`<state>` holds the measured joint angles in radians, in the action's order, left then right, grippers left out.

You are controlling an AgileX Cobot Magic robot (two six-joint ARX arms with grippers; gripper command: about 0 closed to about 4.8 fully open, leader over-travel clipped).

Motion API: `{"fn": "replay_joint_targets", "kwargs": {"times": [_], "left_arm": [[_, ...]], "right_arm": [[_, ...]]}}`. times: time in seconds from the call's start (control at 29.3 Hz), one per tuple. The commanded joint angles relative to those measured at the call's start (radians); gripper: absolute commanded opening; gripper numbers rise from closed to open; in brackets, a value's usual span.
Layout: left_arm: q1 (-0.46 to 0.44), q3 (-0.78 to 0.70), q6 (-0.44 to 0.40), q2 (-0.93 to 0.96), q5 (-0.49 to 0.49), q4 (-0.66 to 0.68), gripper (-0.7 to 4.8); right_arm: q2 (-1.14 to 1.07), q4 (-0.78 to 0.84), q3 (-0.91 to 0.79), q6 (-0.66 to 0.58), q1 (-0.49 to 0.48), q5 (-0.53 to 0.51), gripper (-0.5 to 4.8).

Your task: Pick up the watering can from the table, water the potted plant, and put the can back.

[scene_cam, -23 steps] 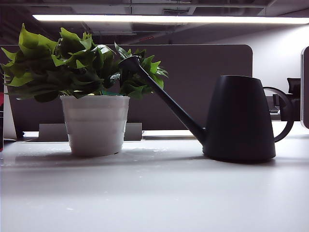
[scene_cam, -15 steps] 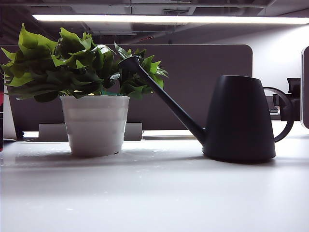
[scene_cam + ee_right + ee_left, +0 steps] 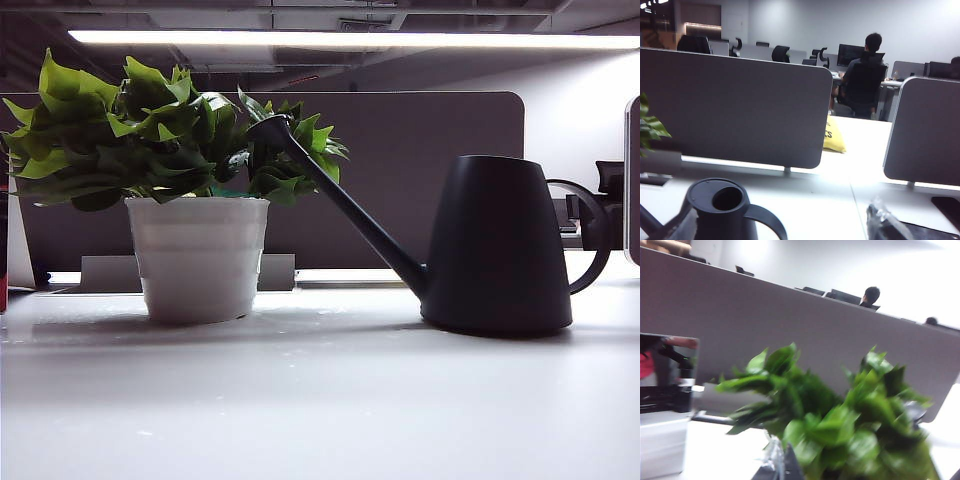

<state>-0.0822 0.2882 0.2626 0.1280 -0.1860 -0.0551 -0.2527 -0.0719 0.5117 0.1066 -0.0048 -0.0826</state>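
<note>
The dark grey watering can stands on the white table, its long spout reaching up into the leaves of the potted plant in its white ribbed pot. No gripper shows in the exterior view. My right gripper is open, above the can's top; its loop handle lies below and ahead of the wide-apart fingertips. My left gripper hovers at the plant's blurred leaves; only one taped finger shows, so I cannot tell its state.
A grey partition runs along the table's far edge, with a second panel to the right. A person sits at a desk beyond. A mirror-like panel stands near the plant.
</note>
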Motion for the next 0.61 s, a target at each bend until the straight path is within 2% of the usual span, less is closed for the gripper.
{"fn": "replay_joint_targets", "kwargs": {"times": [0.03, 0.1, 0.2, 0.27, 0.44, 0.55, 0.61], "left_arm": [[0.034, 0.095, 0.026, 0.129, -0.03, -0.115, -0.06], [0.077, 0.175, -0.011, 0.227, -0.099, -0.11, -0.06], [0.188, 0.273, -0.139, 0.364, -0.13, -0.107, -0.06], [0.281, 0.321, -0.187, 0.439, -0.106, -0.126, -0.06], [0.552, 0.439, -0.286, 0.612, 0.047, -0.135, -0.06], [0.661, 0.475, -0.323, 0.684, 0.055, -0.138, -0.06], [0.692, 0.482, -0.327, 0.715, 0.055, -0.149, -0.06]], "right_arm": [[-0.162, 0.016, 0.091, 0.086, 0.001, -0.005, 4.79], [-0.262, 0.043, 0.131, 0.085, 0.002, -0.023, 4.79], [-0.387, 0.117, 0.148, 0.081, 0.003, -0.028, 4.79], [-0.462, 0.148, 0.148, 0.081, 0.011, -0.028, 4.79], [-0.606, 0.146, 0.147, 0.085, 0.024, -0.025, 4.79], [-0.67, 0.158, 0.147, 0.085, 0.029, -0.023, 4.79], [-0.708, 0.179, 0.147, 0.085, 0.029, -0.01, 4.79]]}}
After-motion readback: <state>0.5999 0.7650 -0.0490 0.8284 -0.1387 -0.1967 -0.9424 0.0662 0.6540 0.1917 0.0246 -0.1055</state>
